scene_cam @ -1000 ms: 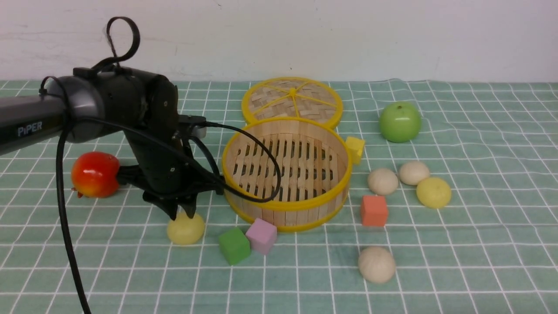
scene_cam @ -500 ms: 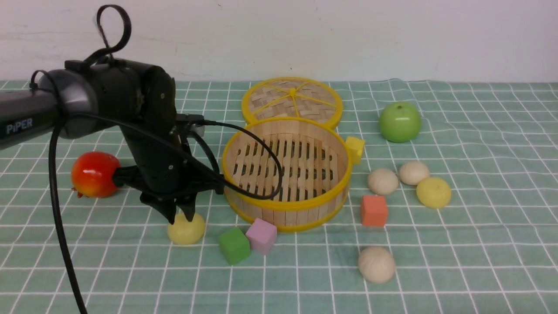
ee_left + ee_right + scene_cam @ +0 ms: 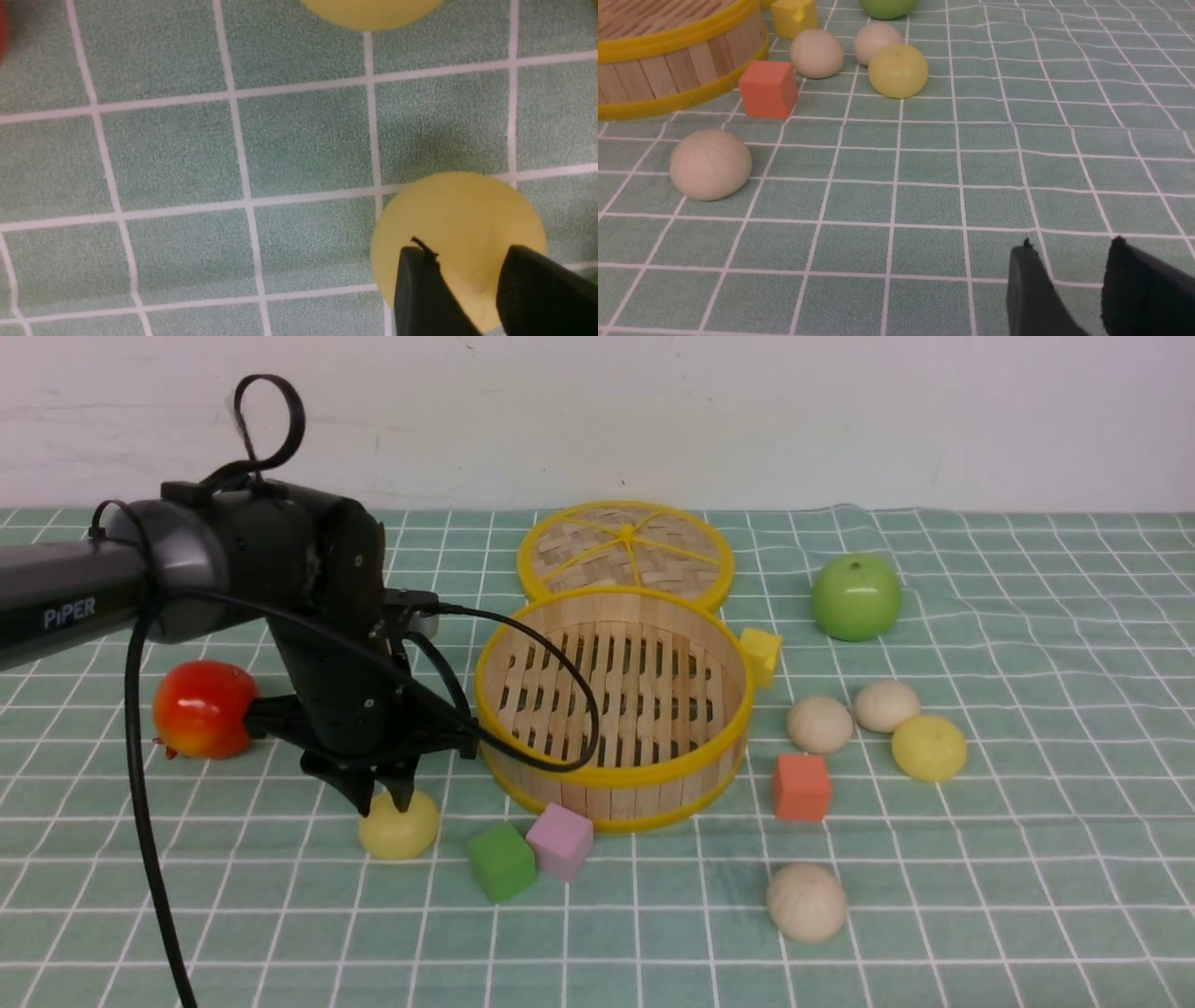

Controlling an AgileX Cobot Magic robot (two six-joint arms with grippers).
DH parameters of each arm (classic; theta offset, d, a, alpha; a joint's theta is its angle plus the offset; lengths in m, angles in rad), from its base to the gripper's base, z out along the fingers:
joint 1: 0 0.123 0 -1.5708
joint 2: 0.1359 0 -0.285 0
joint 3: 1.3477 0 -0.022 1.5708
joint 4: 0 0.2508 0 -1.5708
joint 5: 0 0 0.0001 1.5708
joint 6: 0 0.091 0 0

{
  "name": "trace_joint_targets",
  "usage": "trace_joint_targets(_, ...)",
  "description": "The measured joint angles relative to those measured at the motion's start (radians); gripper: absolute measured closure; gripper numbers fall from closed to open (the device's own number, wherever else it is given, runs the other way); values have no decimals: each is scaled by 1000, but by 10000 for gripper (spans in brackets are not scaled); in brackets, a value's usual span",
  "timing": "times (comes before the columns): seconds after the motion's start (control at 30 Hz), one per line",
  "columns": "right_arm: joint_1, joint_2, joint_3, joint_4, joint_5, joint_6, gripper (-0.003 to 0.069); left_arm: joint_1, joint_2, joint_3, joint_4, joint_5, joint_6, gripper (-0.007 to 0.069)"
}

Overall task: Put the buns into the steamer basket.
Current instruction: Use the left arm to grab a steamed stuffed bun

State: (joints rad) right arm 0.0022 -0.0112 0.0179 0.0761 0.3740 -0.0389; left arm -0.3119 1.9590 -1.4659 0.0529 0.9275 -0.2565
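Left fingers [image 3: 403,791] point straight down over a pale yellow bun [image 3: 399,826] that sits on the bench [image 3: 1027,896] near the left front of the steamer basket [image 3: 611,775], with their tips right at the bun's crown. In the left wrist view the pair stand a narrow gap apart with nothing between them, and that gap looks tighter than the bun is broad. I'd call this the reach for the first bun, since the basket shows only its bare slotted floor and not one bun is inside. Three cream buns [image 3: 820,724] and another yellow one [image 3: 928,748] lie to the basket's right among the coloured cubes. A further yellow dome [image 3: 369,11], likely the sixth bun, peeks in at the edge of the left wrist view. Right fingers [image 3: 1031,289] sit low over bare cloth, a little apart and holding nothing. To my eye the next move asks the left pair to spread wider, sink down either side of the bun and close gently. After that they would need to lift it over the yellow rim, keeping clear of the green cube [image 3: 501,861], and let go above the slats.
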Motion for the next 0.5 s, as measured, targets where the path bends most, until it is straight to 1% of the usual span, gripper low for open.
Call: trace_joint_targets(0.5,0,0,0,0,0,0,419,0,32,0,-2,-12,-16,387)
